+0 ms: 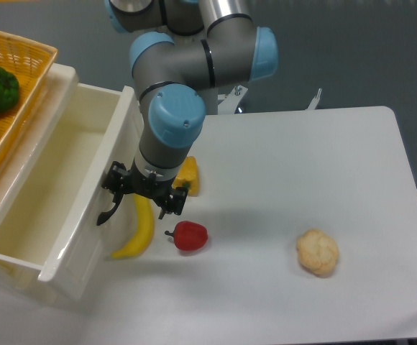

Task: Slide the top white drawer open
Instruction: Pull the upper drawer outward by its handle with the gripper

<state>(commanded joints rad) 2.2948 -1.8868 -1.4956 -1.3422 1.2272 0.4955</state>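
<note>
On the table (pixel 323 165): one banana (pixel 138 233), two peppers, one cauliflower (pixel 317 251).

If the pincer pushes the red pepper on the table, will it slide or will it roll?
The red pepper looks rounded and glossy, so it would probably roll or wobble rather than slide straight. Its stem, which points left, may make it turn. It likely is light.

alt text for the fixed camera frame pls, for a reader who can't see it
A UR5e arm's tool sits at the black handle of the top white drawer, which is pulled well out and looks empty. On the table beside it lie a banana, yellow pepper, red pepper and cauliflower.
</note>
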